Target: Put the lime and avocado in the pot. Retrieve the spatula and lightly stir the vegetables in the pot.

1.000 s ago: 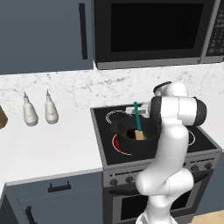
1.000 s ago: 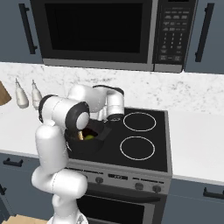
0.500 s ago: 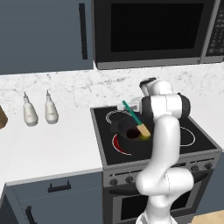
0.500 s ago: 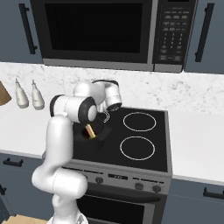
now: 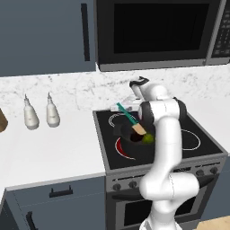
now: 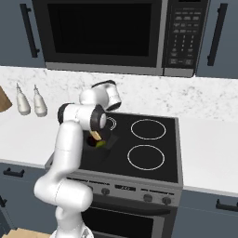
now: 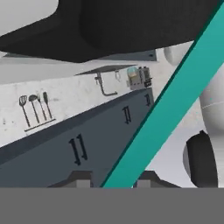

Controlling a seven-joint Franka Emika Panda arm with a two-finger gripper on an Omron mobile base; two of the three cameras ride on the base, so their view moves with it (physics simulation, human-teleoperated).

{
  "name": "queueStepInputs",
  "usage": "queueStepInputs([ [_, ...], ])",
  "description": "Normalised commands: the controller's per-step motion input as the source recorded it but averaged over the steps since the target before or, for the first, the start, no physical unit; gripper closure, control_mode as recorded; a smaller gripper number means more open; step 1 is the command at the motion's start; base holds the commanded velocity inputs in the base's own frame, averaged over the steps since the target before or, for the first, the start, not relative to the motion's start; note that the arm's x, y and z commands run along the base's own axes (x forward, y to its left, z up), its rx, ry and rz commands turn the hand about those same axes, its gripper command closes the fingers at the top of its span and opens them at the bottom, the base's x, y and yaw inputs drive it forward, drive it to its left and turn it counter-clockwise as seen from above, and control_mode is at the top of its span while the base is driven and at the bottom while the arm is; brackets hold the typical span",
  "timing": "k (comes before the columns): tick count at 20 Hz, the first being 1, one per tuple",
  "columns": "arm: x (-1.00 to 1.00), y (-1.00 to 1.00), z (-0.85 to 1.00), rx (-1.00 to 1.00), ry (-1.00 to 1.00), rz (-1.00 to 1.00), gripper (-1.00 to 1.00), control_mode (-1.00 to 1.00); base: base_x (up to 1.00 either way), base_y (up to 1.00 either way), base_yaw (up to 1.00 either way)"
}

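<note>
One spatula (image 5: 130,119) leans in the pot (image 5: 129,136) — handle tip between the gripper (image 7: 113,181) tips, blade down-front — grip unclear.

Matt teal spatula (image 5: 129,117), glossy black stovetop (image 5: 179,148)

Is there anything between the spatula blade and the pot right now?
Nothing visible. The spatula slants down with its tan blade already inside the pot, right beside the lime. Its teal handle runs between the pincer tips.
</note>
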Motion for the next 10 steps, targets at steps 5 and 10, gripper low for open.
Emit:
queueStepInputs([
  [5,0.09,0.02,0.0,0.32,0.0,0.32,1.0,-1.0,0.0,0.0,0.0],
  [10,0.05,-0.11,0.02,0.31,-0.03,0.27,1.0,-1.0,0.0,0.0,0.0],
])
